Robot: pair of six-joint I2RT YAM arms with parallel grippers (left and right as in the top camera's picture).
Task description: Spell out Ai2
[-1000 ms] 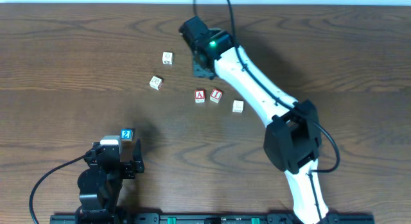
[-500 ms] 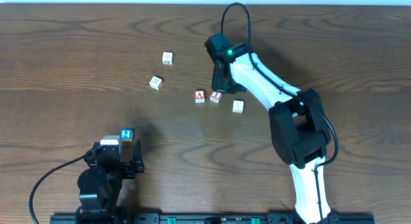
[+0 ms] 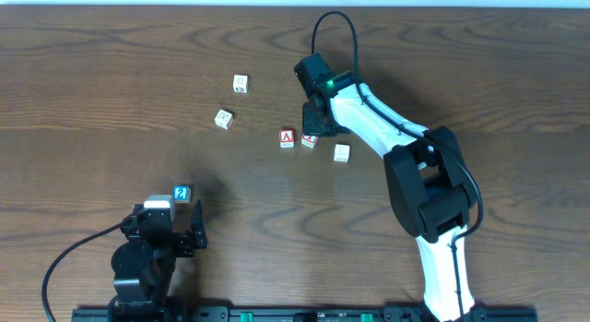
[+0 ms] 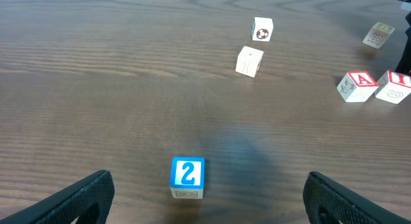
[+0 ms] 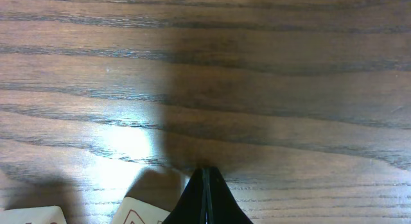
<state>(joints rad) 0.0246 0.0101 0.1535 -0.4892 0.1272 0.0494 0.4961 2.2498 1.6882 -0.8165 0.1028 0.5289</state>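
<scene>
The "A" cube and the "I" cube lie side by side mid-table, both with red letters on white. My right gripper is shut with nothing in it. Its tip is low at the far right edge of the "I" cube, and whether they touch I cannot tell. The blue "2" cube sits alone near the front left. My left gripper is wide open just in front of it, not touching it.
Plain whitish cubes lie at the back left and another sits right of the "I" cube. The right arm reaches across the table's right half.
The right gripper came down to the "I" cube and shut. The left arm and the "2" cube have not moved.
</scene>
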